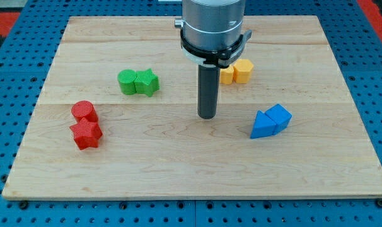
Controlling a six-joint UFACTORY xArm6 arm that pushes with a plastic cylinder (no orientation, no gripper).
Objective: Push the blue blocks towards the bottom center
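Behind arm housing (213, 25), yellow blocks (238, 71) partly hidden; my tip (207, 116) w/o gripper, left of blue blocks (270, 121).

The tool's tip (207, 116) is seen near the worktop's (178, 170) middle, well apart from the two touching blue blocks (270, 121) on the view's right.

I see bright, even light from above; the surface (178, 170) shows faint glare, soft short shadows hug the blocks around my tip (207, 117), everything sharp.
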